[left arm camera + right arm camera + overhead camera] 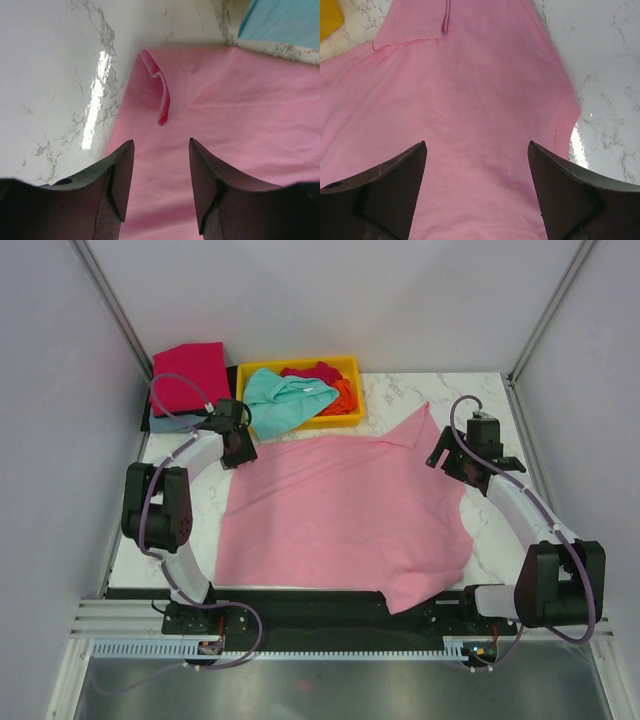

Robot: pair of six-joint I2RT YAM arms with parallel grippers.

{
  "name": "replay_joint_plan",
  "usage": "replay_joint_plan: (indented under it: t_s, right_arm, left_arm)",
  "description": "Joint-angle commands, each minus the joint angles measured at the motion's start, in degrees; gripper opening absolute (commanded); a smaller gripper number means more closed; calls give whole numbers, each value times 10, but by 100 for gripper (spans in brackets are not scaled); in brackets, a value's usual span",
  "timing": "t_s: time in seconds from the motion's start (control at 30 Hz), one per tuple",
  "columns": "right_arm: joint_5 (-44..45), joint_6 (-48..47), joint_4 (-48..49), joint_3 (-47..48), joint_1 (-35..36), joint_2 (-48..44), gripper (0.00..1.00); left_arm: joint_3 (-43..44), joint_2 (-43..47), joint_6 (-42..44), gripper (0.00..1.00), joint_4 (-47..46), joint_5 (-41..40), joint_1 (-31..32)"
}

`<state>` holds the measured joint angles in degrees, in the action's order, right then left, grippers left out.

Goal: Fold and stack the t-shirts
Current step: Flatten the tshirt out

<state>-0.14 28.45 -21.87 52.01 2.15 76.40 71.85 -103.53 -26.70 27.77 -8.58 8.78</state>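
One soft pink t-shirt (340, 510), seemingly cotton, covers glossy veined marble (392, 398).

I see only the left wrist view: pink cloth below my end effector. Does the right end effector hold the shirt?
Observer: No, the right end effector stands open above the pink t-shirt, gripping nothing.
Operator: Where do the other shirts lie?
Observer: The teal t-shirt, red t-shirt and orange t-shirt sit in the yellow tray behind it.
Operator: Is any shirt stacked?
Observer: A crimson t-shirt lies on a grey-blue t-shirt, left of the tray.
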Motion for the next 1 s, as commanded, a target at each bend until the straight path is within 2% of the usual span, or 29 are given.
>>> replay_joint_plan:
  t_s: [0.0, 0.07, 0.3, 0.4, 0.43, 0.5, 0.57, 0.73, 0.9, 0.93, 0.97]
  right_arm:
    - [-15, -16, -3, 4, 2, -34, 90]
    - [-21, -24, -7, 3, 1, -37, 90]
    - [-20, -31, -19, -5, 1, -51, 90]
    - [-14, -37, -25, -2, 1, -55, 90]
    - [-12, -38, -25, -2, 1, -55, 90]
    - [-9, -38, -27, 0, 1, -52, 90]
    - [-10, -38, -27, 1, 1, -49, 90]
    - [-13, -40, -27, 5, 1, -47, 90]
    - [-19, -42, -27, 7, 1, -45, 90]
    - [-21, -43, -27, 7, 1, -45, 90]
    - [-23, -42, -27, 7, 1, -45, 90]
  left_arm:
    - [-14, -7, -35, 55, -48, -22, 8]
    - [-17, -11, -38, 49, -68, -19, 10]
    - [4, -41, -38, 46, -87, -35, 17]
    - [16, -55, -40, 40, -88, -34, 17]
    - [18, -56, -40, 36, -89, -35, 17]
    - [28, -62, -39, 16, -88, -36, 17]
    - [43, -62, -34, 2, -88, -45, 17]
    - [88, -62, -10, 2, -81, -78, 8]
    - [159, -89, -1, 2, -55, -73, -33]
    - [178, -103, -1, 8, -40, -54, -41]
    - [221, -117, -2, 34, -22, -45, -48]
